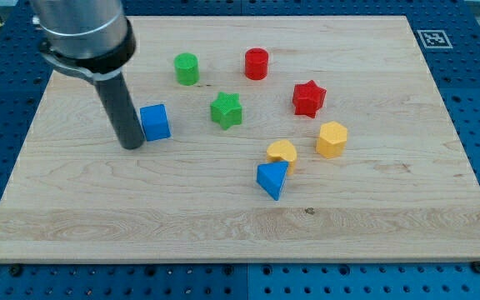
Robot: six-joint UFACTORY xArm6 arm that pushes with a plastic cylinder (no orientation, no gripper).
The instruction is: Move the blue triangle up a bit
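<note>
The blue triangle (272, 179) lies on the wooden board (390, 200) a little below its centre, touching the yellow half-round block (282, 152) just above it. My tip (131, 146) is far to the view's left of the triangle, right beside the left face of the blue cube (155, 122). The rod rises from the tip toward the view's top left.
A green cylinder (187, 68), a red cylinder (257, 63), a green star (226, 110), a red star (308, 98) and a yellow hexagon block (332, 139) lie above the triangle. A marker tag (433, 38) sits at the board's top right corner.
</note>
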